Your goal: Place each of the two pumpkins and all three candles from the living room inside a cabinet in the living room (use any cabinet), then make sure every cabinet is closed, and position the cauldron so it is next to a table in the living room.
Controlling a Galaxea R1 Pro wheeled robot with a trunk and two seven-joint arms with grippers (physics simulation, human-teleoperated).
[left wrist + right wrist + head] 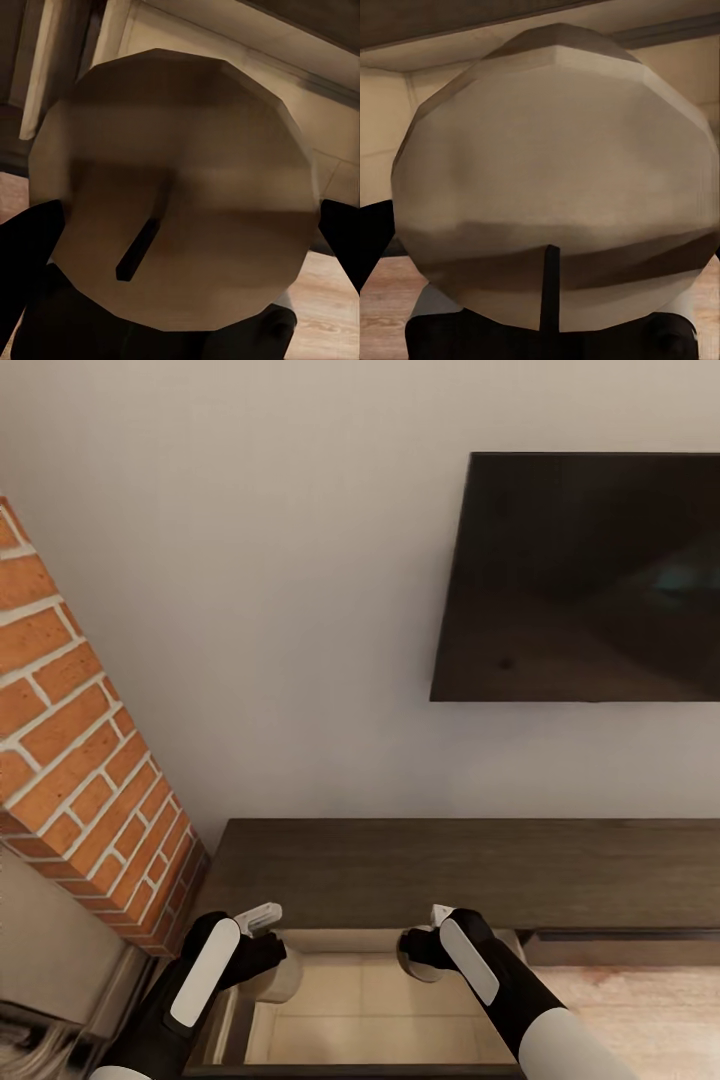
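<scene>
A pale wall rises behind the long dark cabinet [400, 870], with a black television [590, 575] above it and a brick column [80, 760] at its left end. The cabinet's front drawer [370, 1010] is pulled open, its pale interior bare. Over the drawer's back edge, the left tool [262, 950] pinches a tan candle [172, 187]; the right tool [425, 950] pinches a second candle [555, 180]. Judging from this, both candles are about to go in; the third candle, pumpkins, cauldron and closing likely remain.
</scene>
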